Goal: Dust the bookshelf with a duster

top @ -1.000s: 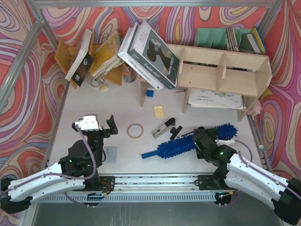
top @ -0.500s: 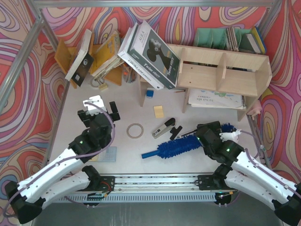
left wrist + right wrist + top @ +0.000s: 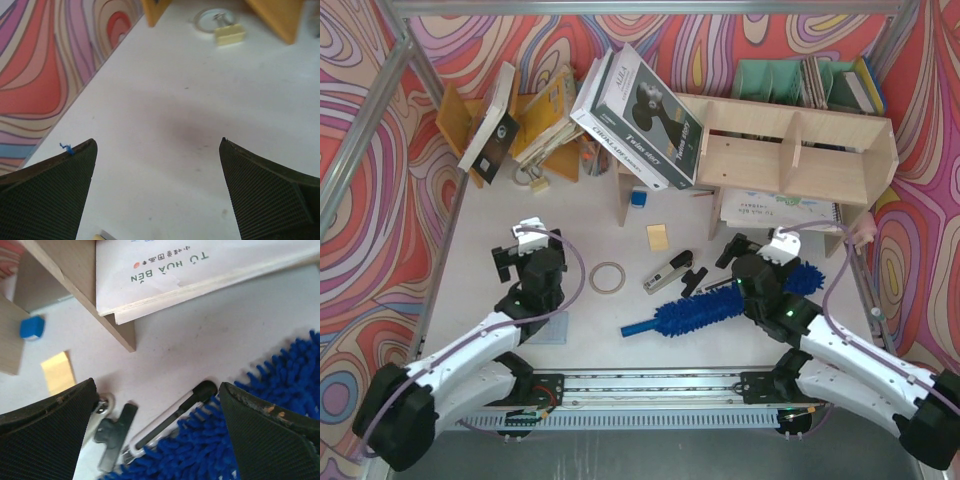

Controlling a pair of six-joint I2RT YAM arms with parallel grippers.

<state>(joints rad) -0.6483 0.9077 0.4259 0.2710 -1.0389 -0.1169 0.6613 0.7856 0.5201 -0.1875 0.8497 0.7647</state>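
Note:
The pale plywood bookshelf [image 3: 790, 150] stands at the back right; its lower edge shows in the right wrist view [image 3: 75, 285]. The blue fluffy duster [image 3: 710, 308] lies flat on the table in front of it, with its handle [image 3: 638, 327] pointing left. My right gripper [image 3: 752, 248] is open and empty. It hovers over the duster's far end, and the blue fluff [image 3: 240, 440] shows between and below its jaws [image 3: 157, 384]. My left gripper [image 3: 530, 245] is open and empty over bare white table [image 3: 157, 141], well left of the duster.
A thin silver rod with a black clip [image 3: 170, 422] lies against the duster. A stapler [image 3: 668, 270], tape ring [image 3: 608, 277], yellow note [image 3: 658, 237] and blue cube [image 3: 638, 198] lie mid-table. A notebook [image 3: 165, 270] lies in the shelf's bottom. The orange rack [image 3: 520, 120] and a leaning box [image 3: 640, 115] stand at the back.
Both arms have reached away from their bases. The left gripper moved down toward the table. The right gripper moved up and a little toward the shelf. The duster has not moved.

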